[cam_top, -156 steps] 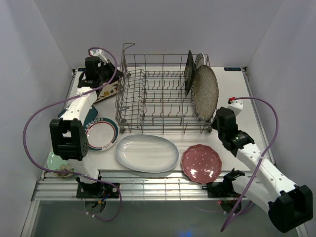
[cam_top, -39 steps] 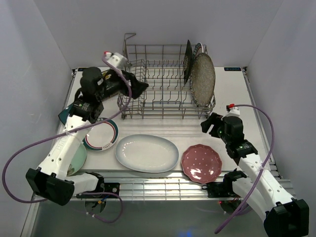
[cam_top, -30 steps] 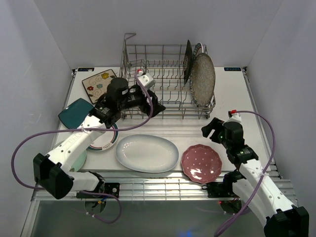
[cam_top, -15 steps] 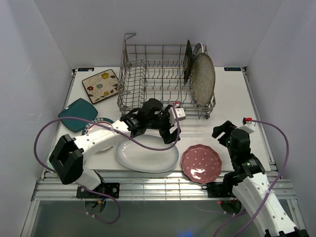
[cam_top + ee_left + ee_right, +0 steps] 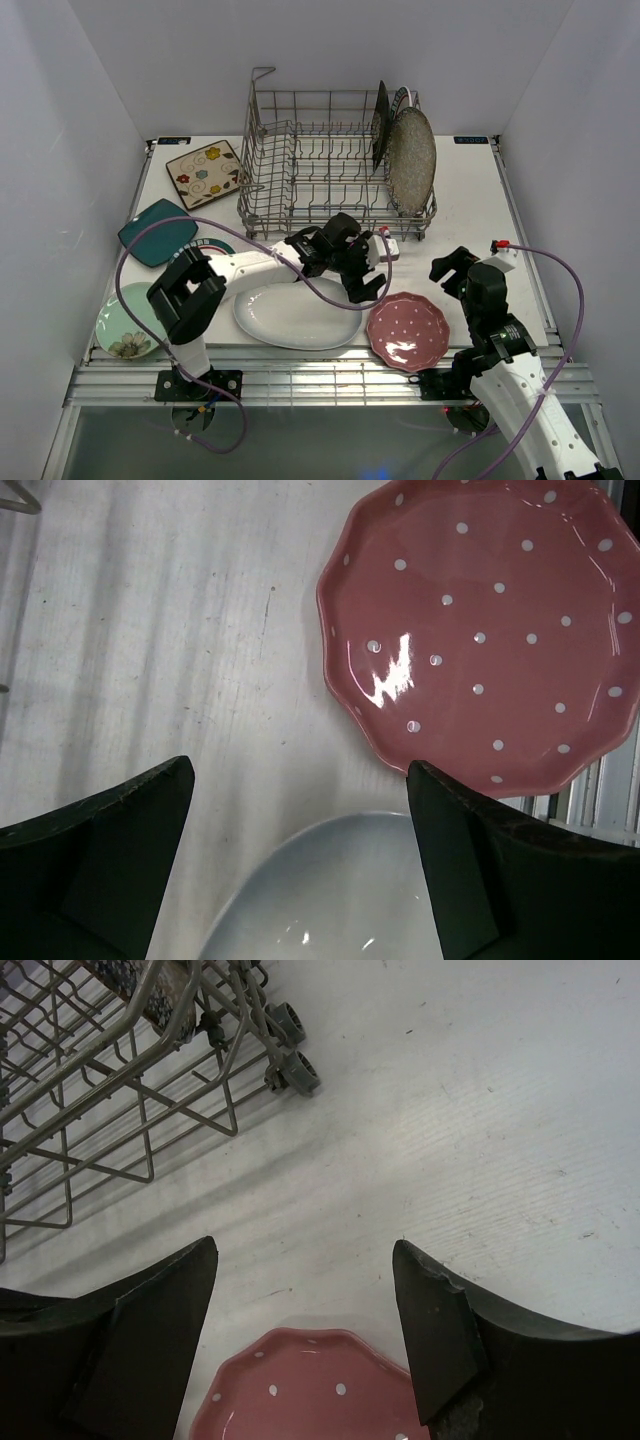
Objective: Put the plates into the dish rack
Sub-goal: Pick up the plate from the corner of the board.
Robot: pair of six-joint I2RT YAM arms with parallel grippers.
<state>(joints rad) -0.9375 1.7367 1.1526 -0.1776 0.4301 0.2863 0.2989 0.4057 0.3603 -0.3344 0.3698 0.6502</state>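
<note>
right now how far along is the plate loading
Early. At least two plates stand in the dish rack: a speckled grey plate and a dark plate beside it. Nothing is in hand: the left gripper and right gripper are both open near the pink dotted plate. Left on the table: that one, the white oval plate, cream floral square, teal square, pale green plate and a half-hidden teal-rimmed round.

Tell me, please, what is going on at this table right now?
Two robot arms are loading plates into the grey wire dish rack, where a speckled grey round plate and a dark plate stand upright at the right end. The left arm reaches over the large white oval plate, its jaws open and empty beside the pink dotted scalloped plate. The right arm hovers near that pink plate, jaws open, holding nothing.
</note>
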